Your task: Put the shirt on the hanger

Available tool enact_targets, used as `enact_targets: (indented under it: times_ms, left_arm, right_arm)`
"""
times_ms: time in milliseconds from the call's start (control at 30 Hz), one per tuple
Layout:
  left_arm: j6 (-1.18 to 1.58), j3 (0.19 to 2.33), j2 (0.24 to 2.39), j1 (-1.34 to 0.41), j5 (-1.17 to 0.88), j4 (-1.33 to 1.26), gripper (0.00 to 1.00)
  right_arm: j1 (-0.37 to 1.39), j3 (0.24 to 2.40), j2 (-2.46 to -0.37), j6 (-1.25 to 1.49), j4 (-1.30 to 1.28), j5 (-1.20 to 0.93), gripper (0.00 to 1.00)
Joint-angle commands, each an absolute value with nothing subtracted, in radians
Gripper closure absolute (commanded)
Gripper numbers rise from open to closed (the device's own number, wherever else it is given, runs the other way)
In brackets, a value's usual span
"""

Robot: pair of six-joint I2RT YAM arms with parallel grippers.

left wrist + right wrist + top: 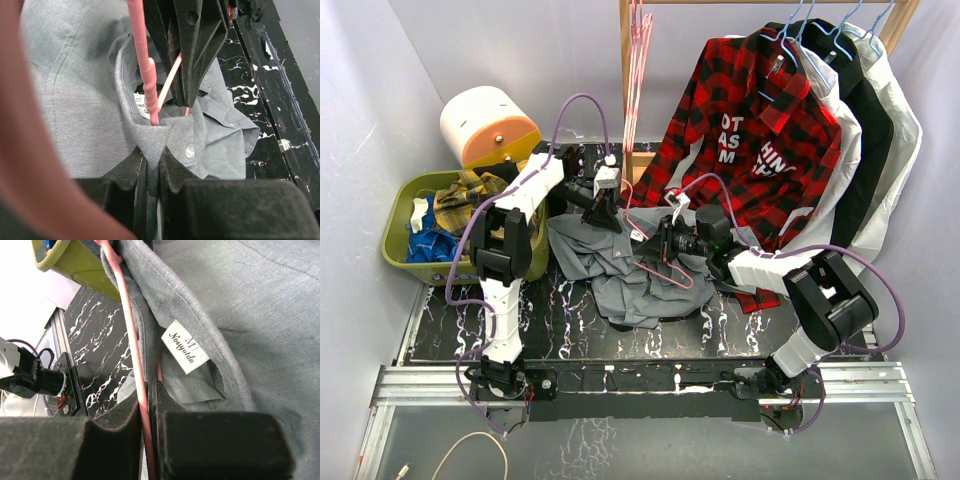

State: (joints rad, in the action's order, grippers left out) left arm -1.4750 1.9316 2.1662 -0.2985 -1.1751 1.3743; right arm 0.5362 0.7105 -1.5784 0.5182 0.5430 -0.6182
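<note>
Claws: my left claw [152, 167] is pressed together on a fold of the grey shirt [75, 100] right at the collar. My right claw [147, 407] is pinched on the thin pink hanger [131, 330], whose rod runs up between the pads.
Top view alone: both arms meet over the shirt, which lies crumpled on the black bench [570, 320]. The hanger's triangle is held low over it. A green basket [420, 268] of clothes sits to the left, and a red-black plaid shirt [760, 140] hangs on the wooden rack [625, 90] behind.
Left wrist view alone: a small pale button [189, 151] sits on the collar band. The right claw reaches down from above, and the hanger's rod enters the neck opening.
Right wrist view alone: the white neck label [185, 346] shows an M and a script word I cannot read surely.
Opening: neither claw gapes wider than the thing it clamps.
Textures: the shirt is a fine matte weave with stitched collar edges. The hanger is a smooth round rod. The pads are matte black. The bench is glossy, veined white like marble.
</note>
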Motion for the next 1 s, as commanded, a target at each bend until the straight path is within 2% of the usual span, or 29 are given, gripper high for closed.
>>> enact_targets:
  times_ms: [0, 133, 167, 233, 267, 367, 433, 467, 667, 800, 900, 967]
  left_arm:
    - [-1.391, 1.831, 2.024, -0.322, -1.223, 1.285, 1.0]
    - [-1.119, 1.709, 1.876, -0.336, -1.184, 1.041, 1.0]
    - [-1.078, 1.688, 1.831, -0.344, -1.162, 0.989, 1.0]
    - [-1.034, 1.659, 1.758, -0.353, -1.133, 0.926, 1.0]
    - [-1.03, 1.676, 1.747, -0.354, -1.129, 0.948, 1.0]
    - [-1.027, 1.696, 1.706, -0.355, -1.117, 1.01, 1.0]
    - [-1.005, 1.671, 1.667, -0.355, -1.098, 1.021, 1.0]
    - [-0.999, 1.658, 1.643, -0.356, -1.085, 1.026, 1.0]
    - [-0.829, 1.59, 1.522, -0.355, -1.012, 0.944, 1.0]
    - [-0.673, 1.635, 1.462, -0.354, -0.995, 0.906, 1.0]
    - [-0.636, 1.686, 1.425, -0.343, -0.95, 0.918, 1.0]
    - [-0.616, 1.705, 1.4, -0.335, -0.913, 0.923, 1.0]
  right_arm:
    - [0.524, 0.738, -1.512, 0.567, 0.664, -0.518, 0.92]
    - [0.525, 0.731, -1.477, 0.582, 0.643, -0.528, 0.92]
    - [0.525, 0.722, -1.46, 0.591, 0.643, -0.527, 0.87]
    - [0.525, 0.701, -1.417, 0.607, 0.639, -0.522, 0.58]
    - [0.525, 0.69, -1.394, 0.612, 0.633, -0.52, 0.48]
    - [0.525, 0.662, -1.306, 0.614, 0.594, -0.516, 0.33]
    - [0.524, 0.651, -1.225, 0.592, 0.521, -0.486, 0.07]
    - [0.524, 0.65, -1.16, 0.573, 0.469, -0.461, 0.02]
    - [0.523, 0.676, -0.835, 0.431, 0.131, -0.253, 0.02]
    - [0.523, 0.658, -0.635, 0.446, -0.028, -0.134, 0.02]
    - [0.522, 0.611, -0.531, 0.505, -0.083, -0.139, 0.02]
    - [0.522, 0.559, -0.481, 0.545, -0.063, -0.242, 0.02]
